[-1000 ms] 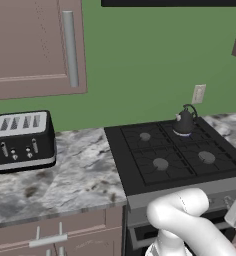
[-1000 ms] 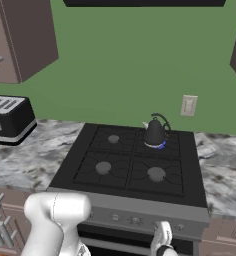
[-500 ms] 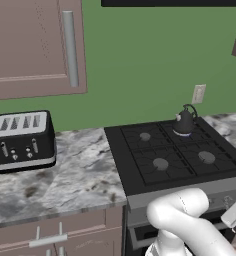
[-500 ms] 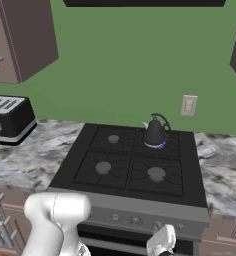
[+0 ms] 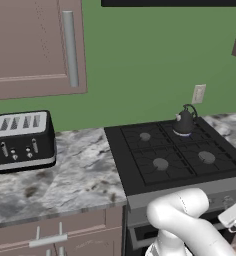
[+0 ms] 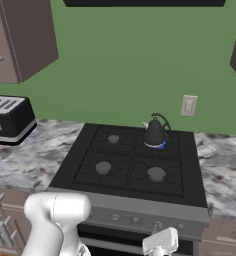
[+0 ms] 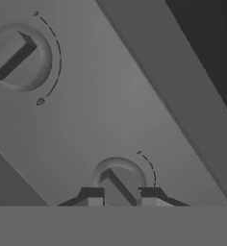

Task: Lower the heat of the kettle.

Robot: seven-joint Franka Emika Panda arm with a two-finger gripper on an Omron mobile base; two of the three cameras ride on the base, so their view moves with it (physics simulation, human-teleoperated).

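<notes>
Green wall (image 5: 140, 55) and brown upper cabinets (image 5: 35, 45) are seen behind a marbled grey counter (image 5: 65, 175), with a black four-burner stove (image 6: 135, 165) set into it. At the far left of the counter a black-and-silver toaster (image 5: 22, 140) is parked, well apart from the work. Kettle (image 6: 155, 132) is found on the rear right burner, upright, spout pointing left in the right base view, with a bluish ring at its base, taken as a lit flame. It does not need to be lifted; the heat is set from the front control panel (image 7: 110, 105), so the thing to be handled is a knob. In the hand view two knobs are shown on the grey panel: one at the upper left (image 7: 17, 55) and one directly ahead (image 7: 118, 185). Gripper (image 7: 118, 198) is held right at the nearer knob, fingers apart, one on each side of its raised bar; contact cannot be confirmed, so nothing is judged gripped yet. Knob is expected to be rigid, small and smooth, turning on a fixed axis against some resistance; slip is likely if only the round skirt is pinched. Hold should be taken across the raised bar, squarely, then rotated. Whether this knob serves the kettle's burner cannot be told from the panel markings.
</notes>
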